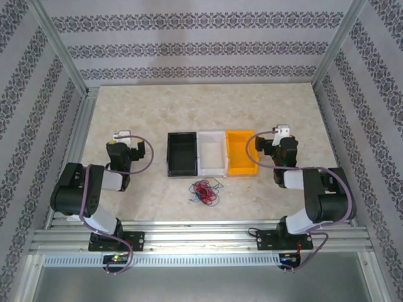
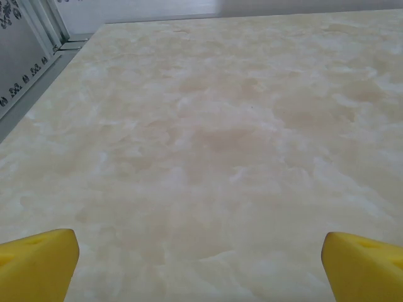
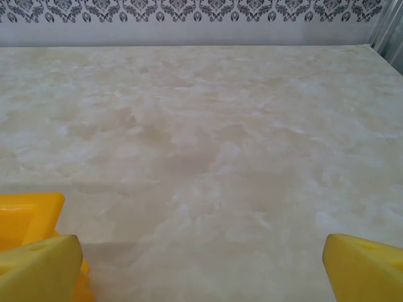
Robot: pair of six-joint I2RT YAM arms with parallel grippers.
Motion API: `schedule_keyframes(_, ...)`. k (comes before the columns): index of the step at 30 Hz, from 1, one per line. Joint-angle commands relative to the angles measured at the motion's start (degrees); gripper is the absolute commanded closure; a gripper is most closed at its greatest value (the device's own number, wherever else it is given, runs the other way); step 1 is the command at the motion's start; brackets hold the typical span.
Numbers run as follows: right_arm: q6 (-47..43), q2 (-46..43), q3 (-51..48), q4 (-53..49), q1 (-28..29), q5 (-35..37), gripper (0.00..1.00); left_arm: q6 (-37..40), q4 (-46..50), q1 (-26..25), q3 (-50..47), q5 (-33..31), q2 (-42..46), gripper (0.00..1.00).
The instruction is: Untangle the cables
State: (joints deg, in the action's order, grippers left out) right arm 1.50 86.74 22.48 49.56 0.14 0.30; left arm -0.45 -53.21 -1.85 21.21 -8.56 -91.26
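Note:
The cables (image 1: 203, 190) lie as a small tangle of red, blue-green and black wires on the marble table, near the front middle. My left gripper (image 1: 121, 135) hovers at the table's left, well away from the tangle. In the left wrist view its yellow fingertips (image 2: 38, 264) sit far apart, and the gripper (image 2: 201, 270) is open over bare table. My right gripper (image 1: 281, 131) is at the right, beside the yellow bin. It (image 3: 201, 270) is open too, with nothing between its fingertips (image 3: 365, 267).
Three empty bins stand in a row behind the tangle: black (image 1: 182, 154), white (image 1: 212, 153) and yellow (image 1: 241, 153). A corner of the yellow bin (image 3: 25, 211) shows at the left of the right wrist view. Aluminium frame rails (image 1: 82, 126) edge the table.

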Motion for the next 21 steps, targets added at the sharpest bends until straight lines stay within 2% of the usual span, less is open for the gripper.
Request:
schedule_keyframes(1, -0.25, -0.08, -0.18, 1.31, 0.21, -0.73, 0.02, -0.60, -3.13, 0.42, 0.06, 0.74, 0.01, 0.01)
schedule_keyframes(21, 0.39, -0.08, -0.09, 1.16, -0.32, -1.61, 0.02, -0.61, -3.04, 0.46, 0.06, 0.69, 0.03, 0.01)
